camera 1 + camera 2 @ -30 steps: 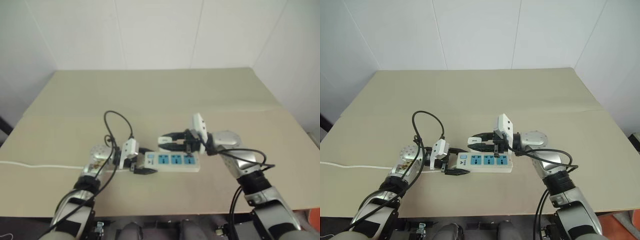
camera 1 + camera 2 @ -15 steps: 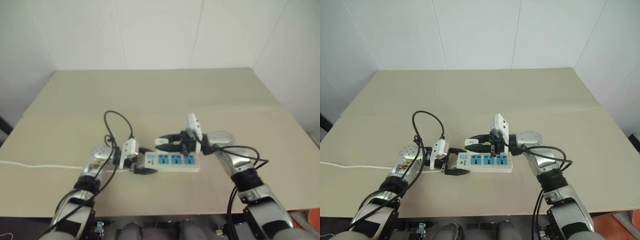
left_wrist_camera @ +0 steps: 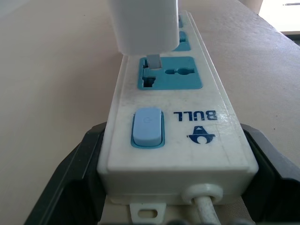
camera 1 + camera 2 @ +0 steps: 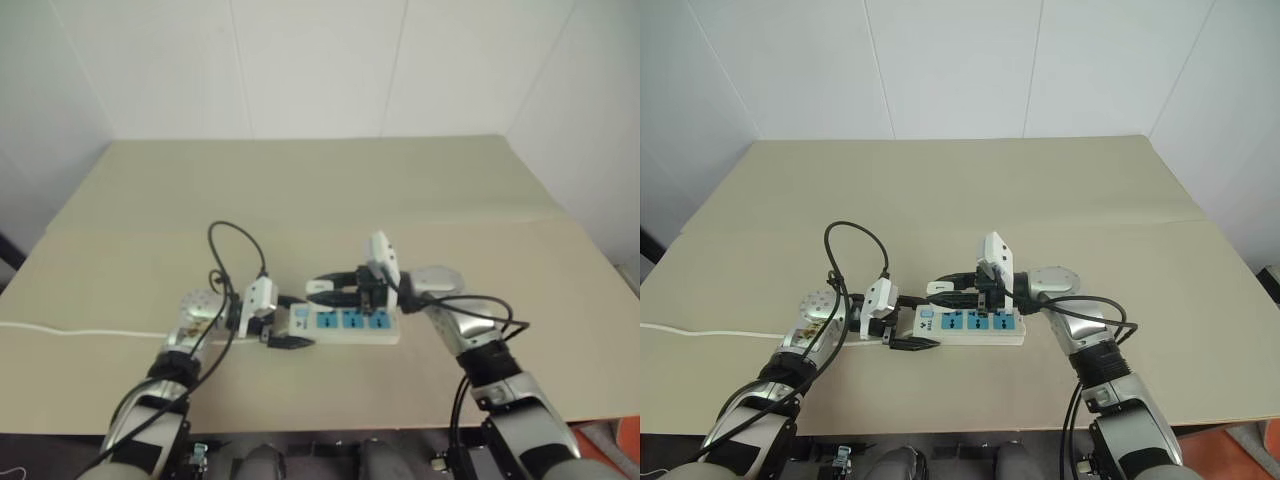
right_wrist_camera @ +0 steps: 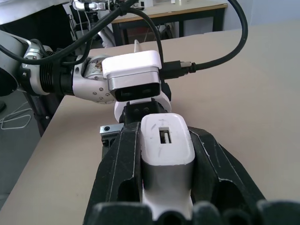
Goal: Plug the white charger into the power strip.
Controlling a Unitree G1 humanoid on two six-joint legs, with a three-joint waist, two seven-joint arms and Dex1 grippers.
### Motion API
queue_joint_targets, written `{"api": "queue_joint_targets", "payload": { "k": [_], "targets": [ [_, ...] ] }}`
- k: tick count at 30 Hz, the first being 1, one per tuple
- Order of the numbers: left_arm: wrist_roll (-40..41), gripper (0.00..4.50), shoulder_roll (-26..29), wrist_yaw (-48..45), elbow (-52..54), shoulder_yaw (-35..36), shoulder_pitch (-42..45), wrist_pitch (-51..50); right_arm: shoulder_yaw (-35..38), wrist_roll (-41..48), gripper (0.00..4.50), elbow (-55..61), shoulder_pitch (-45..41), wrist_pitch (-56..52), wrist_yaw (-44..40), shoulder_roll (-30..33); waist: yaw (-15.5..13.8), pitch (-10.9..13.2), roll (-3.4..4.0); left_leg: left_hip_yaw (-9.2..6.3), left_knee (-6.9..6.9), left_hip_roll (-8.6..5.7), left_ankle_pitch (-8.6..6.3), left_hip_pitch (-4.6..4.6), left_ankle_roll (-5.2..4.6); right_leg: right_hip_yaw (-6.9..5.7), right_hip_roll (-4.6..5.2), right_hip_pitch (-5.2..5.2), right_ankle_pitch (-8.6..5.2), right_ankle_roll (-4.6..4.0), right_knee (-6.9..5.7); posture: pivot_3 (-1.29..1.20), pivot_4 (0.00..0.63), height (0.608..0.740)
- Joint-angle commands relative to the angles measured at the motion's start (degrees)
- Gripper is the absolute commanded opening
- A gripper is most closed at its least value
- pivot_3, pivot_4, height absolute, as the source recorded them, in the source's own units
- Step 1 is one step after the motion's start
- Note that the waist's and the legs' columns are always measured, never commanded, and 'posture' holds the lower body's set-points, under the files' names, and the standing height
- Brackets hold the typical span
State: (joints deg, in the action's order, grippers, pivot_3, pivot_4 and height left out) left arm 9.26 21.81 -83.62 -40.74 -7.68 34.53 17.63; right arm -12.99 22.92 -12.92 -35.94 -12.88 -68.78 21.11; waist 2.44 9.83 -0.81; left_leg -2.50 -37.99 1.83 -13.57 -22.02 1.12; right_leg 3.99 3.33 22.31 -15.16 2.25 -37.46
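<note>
The white charger (image 5: 166,152) sits pinched between the two black fingers (image 5: 119,168) of the right gripper (image 4: 952,291), its port face turned toward that wrist's camera. In the left wrist view the charger (image 3: 144,26) hangs directly over the first blue socket (image 3: 168,74) next to the switch, with one metal prong (image 3: 152,61) reaching down to the socket's slot; how far it has gone in cannot be told. The power strip (image 4: 968,325) lies flat on the beige table (image 4: 960,190) in front of the robot, its three blue sockets in a row running toward the robot's right and its light-blue rocker switch (image 3: 147,127) at the left end, beside a blue "BULL" logo (image 3: 196,115). The left gripper (image 4: 902,325) is closed on that switch end, its black fingers (image 3: 77,168) pressed against the strip's two long sides, and the strip's thin white cord (image 4: 85,333) leaves from that end and trails away across the table to the robot's left. The right arm reaches in from the right, level above the strip. A black cable (image 4: 855,255) loops up from the left wrist over the table.
</note>
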Motion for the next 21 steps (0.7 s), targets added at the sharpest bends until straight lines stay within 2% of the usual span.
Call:
{"api": "queue_joint_targets", "payload": {
  "k": [1,21],
  "targets": [
    [-0.76,3.32,0.71,0.87,-0.3,-0.39,-0.28,0.28,1.26,-0.2,1.15,1.86,0.7,0.62,-0.34,0.34,0.01,0.0,0.0,0.0,0.0,0.0,0.0,0.0,0.0,0.0,0.0,0.0,0.0,0.0,0.0,0.0,0.15,0.74],
    [-0.37,3.32,0.85,0.22,-0.44,-0.3,0.09,-0.25,2.13,-2.37,1.15,-1.65,1.57,4.29,1.05,-1.66,0.02,0.0,0.0,0.0,0.0,0.0,0.0,0.0,0.0,0.0,0.0,0.0,0.0,0.0,0.01,0.0,0.15,0.74]
  ]
}}
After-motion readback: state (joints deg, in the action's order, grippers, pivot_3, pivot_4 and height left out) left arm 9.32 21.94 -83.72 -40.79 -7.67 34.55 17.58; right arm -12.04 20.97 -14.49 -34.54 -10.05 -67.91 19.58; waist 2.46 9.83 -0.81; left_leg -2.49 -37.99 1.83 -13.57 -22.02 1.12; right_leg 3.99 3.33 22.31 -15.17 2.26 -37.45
